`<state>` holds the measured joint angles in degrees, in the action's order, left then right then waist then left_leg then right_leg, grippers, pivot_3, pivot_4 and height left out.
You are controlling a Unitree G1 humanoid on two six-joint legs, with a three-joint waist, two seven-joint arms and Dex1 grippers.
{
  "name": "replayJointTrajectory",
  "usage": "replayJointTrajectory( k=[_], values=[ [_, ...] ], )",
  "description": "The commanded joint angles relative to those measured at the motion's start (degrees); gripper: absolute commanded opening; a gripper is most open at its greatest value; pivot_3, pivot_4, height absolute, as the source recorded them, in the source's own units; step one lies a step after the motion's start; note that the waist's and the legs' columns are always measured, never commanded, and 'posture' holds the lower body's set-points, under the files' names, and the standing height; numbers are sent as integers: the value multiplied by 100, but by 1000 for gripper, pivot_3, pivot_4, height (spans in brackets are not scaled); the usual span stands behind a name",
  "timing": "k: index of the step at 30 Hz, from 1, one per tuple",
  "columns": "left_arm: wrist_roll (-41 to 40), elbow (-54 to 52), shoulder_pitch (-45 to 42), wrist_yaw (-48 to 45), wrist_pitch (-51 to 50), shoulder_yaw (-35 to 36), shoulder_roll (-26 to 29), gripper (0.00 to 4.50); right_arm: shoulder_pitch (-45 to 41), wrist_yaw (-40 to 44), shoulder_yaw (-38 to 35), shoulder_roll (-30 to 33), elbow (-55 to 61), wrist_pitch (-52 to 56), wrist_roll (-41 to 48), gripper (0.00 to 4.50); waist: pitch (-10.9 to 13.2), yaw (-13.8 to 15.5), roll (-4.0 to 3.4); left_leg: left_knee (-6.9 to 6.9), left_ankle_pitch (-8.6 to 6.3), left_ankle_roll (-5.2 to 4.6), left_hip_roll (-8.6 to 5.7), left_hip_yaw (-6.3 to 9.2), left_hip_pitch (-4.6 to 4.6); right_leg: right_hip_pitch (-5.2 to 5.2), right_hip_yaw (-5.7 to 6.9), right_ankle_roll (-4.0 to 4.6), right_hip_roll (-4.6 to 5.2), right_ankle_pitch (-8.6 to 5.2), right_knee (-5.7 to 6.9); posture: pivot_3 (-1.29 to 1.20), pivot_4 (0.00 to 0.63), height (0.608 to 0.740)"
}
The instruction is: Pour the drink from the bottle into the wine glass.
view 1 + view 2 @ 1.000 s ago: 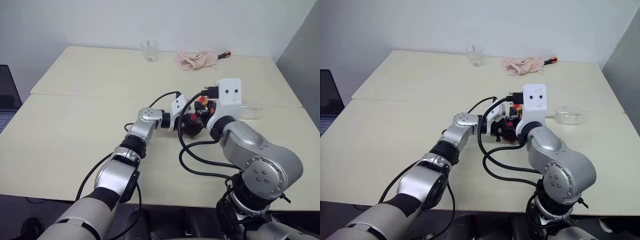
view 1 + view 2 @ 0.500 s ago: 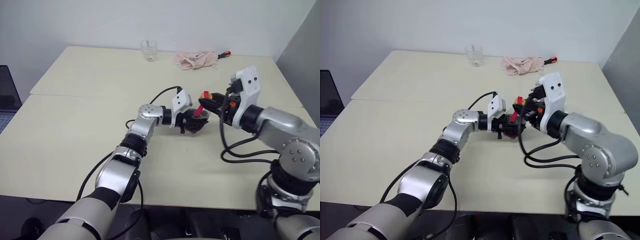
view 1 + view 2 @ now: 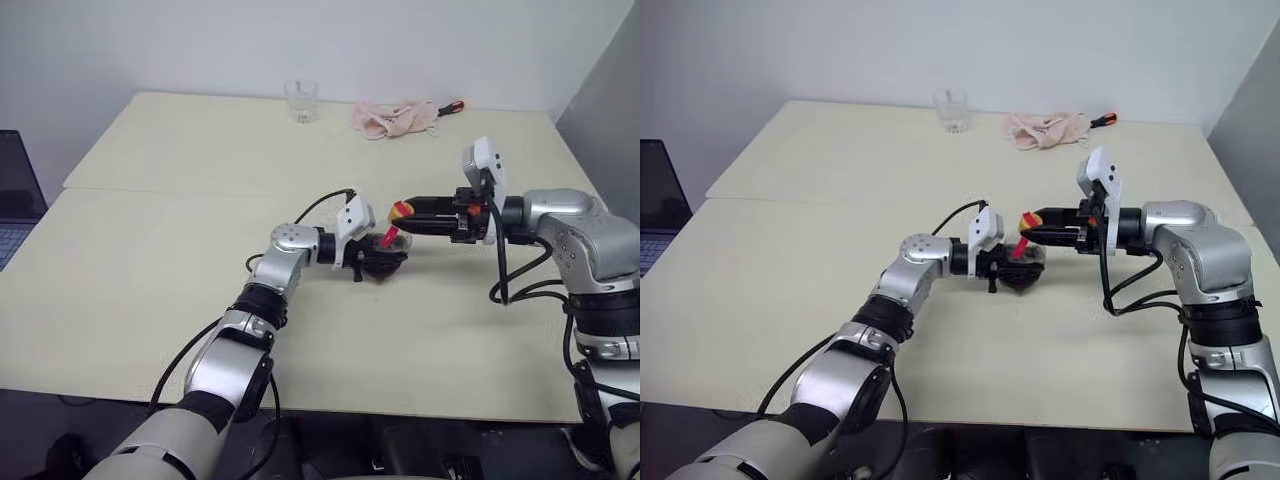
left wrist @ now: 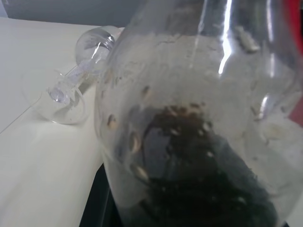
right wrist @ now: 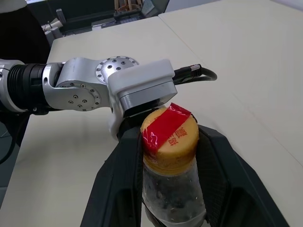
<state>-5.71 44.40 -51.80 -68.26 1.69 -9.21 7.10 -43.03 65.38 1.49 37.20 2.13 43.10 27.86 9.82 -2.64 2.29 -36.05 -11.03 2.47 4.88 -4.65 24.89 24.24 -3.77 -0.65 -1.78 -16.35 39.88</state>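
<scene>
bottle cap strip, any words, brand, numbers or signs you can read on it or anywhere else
Red label strip over the yellow cap of the bottle: a few small pale characters are printed on it, too small and blurred to read.
Bottle body in the left wrist view: no print.
Table, wine glass, far tumbler: no text or signs.

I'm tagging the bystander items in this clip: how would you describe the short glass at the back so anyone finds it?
Start at the cream table's far edge, by the white wall. The short clear tumbler stands upright there, just left of a crumpled pink cloth. It has no stem and is the only glassware at that edge.
</scene>
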Motion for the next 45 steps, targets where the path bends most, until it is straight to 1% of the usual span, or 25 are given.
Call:
replayJointTrajectory(
  k=[1,3,7,10,11,12,15,17,19,21,22,24,26,30,32,34,36,45],
  values=[
    [0,-195,-119,223,36,69,71,1259,114,25,-362,-22,1012,460,879,1241,0,20,0,0,0,0,-1,0,0,0,0,0,2,0,0,0,150,740],
    [5,-205,-97,242,38,71,98,1258,229,-297,-724,-9,1528,876,1244,1241,0,44,-1,0,0,1,-2,-1,1,-1,1,3,5,2,1,0,150,740],
    [-4,-197,-91,253,42,47,110,1227,340,-989,-1333,-106,2294,1439,1900,2631,1,46,-1,-1,0,1,-2,0,-1,-3,0,11,7,6,3,0,150,740],
    [16,-80,-133,276,87,10,68,1221,462,-1684,-1698,-203,2806,1854,2424,3754,-2,36,-6,-1,0,1,-4,3,-7,-6,0,11,7,6,8,0,150,740],
    [20,-58,-141,285,96,0,60,1208,502,-1840,-1770,-203,2910,1929,2579,4063,-2,24,-5,0,0,0,-6,4,-11,-9,-1,5,7,3,8,0,150,740],
    [30,12,-170,295,123,-5,46,1186,613,-2086,-1873,-191,3074,2004,2707,4482,-1,24,-5,0,0,0,-5,11,-10,-10,2,-14,5,-8,9,0,150,740],
    [50,158,-232,304,187,-3,19,1185,853,-2744,-2076,-147,3422,2125,2974,4500,-2,65,-4,-3,0,0,-6,20,-4,-12,5,-15,7,-8,8,0,150,740],
    [53,224,-280,304,210,17,6,1185,844,-3779,-2108,-308,3674,2302,2753,4500,-2,79,-5,-4,0,0,-13,17,-4,-12,5,-16,15,-8,9,0,150,740],
    [50,292,-324,338,260,47,-7,1185,672,-5036,-2121,-669,3918,2695,2584,4500,-2,68,-5,-4,0,0,-15,15,-4,-11,4,-19,18,-6,9,0,150,740],
    [42,337,-347,365,293,69,-15,1185,578,-5783,-2100,-932,4157,3075,2712,4500,-2,72,-5,-4,1,1,-15,16,-4,-10,1,-20,20,-5,11,0,150,740],
    [37,352,-352,370,300,77,-18,1185,555,-6031,-2082,-1029,4267,3232,2821,4500,-2,73,-5,-4,1,1,-15,18,-2,-10,1,-21,21,-5,10,0,150,740],
    [32,407,-377,408,334,95,-39,1181,483,-6868,-1989,-1569,4573,3785,2761,4500,-2,65,-5,-1,1,1,-14,17,-3,-9,0,-20,21,-5,10,0,150,740],
    [39,460,-399,434,369,106,-60,1160,432,-7493,-1959,-2173,4771,4206,2698,4500,-2,63,-6,-1,1,1,-12,22,-2,-9,-5,-19,18,-5,10,0,150,740],
    [52,575,-463,463,434,125,-115,1159,341,-8229,-1970,-3224,5035,4840,2365,4500,-2,73,-6,-1,1,1,-11,29,3,-8,-2,-19,18,-6,10,0,150,740],
    [59,636,-497,471,468,135,-147,1159,364,-8606,-1969,-3698,5040,4935,2030,4500,-3,74,-6,-3,1,1,-13,30,7,-8,1,-19,21,-5,9,0,150,740],
    [59,688,-525,463,501,140,-175,1159,328,-8879,-2146,-4085,4954,4940,1619,4500,-3,74,-6,-5,1,0,-16,30,7,-8,2,-19,23,-5,9,0,150,740],
    [61,716,-535,460,526,138,-193,1159,320,-8928,-2220,-4199,4901,4940,1390,4500,-3,74,-6,-5,1,0,-18,31,8,-9,6,-19,27,-6,9,0,150,740],
    [71,736,-528,450,550,152,-158,1159,274,-8752,-1913,-4441,4629,4940,834,4500,-3,46,-6,0,1,0,-18,43,8,-7,11,-16,21,-5,8,0,150,740]
  ],
)
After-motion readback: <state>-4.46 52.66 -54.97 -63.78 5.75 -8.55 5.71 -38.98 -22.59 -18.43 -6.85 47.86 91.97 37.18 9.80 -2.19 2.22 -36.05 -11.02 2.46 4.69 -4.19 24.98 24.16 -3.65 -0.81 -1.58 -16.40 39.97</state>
